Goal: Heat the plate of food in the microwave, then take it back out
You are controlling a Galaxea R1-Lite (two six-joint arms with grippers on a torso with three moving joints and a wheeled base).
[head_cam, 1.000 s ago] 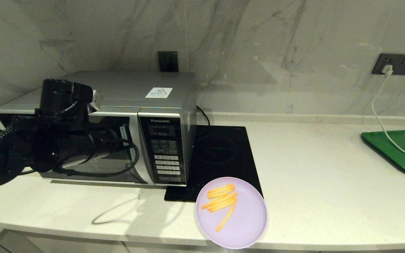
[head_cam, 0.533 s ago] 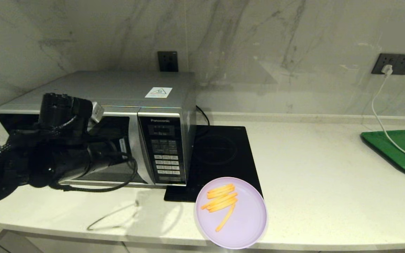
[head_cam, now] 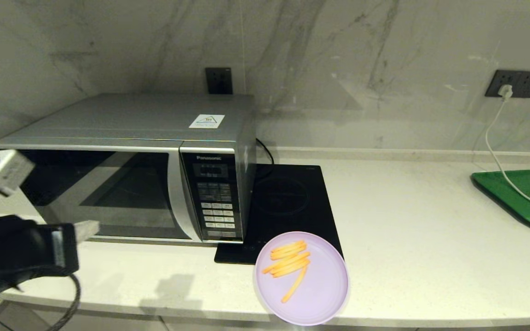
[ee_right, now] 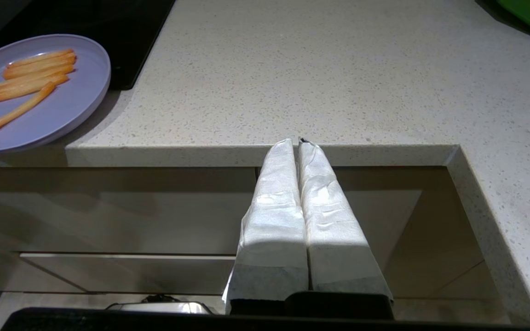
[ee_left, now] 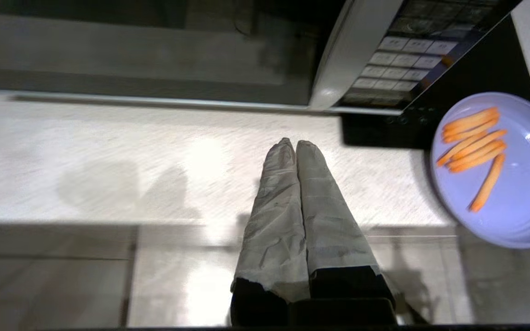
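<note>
Your left pincer (ee_left: 296, 143) hung pressed closed and empty, left of the plate of food (head_cam: 302, 277) (overhanging the worktop (head_cam: 430, 239) edge); a nudge risked tipping it.

Head camera looks down the counter (head_cam: 407, 220); both wrist cameras, low at its edge, share the plate (head_cam: 302, 278).

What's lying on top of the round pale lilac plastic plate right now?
On the round pale lilac plastic plate lie several thin orange-yellow fries, bunched toward the black induction hob. The rest of its surface is bare; nothing covers it.
</note>
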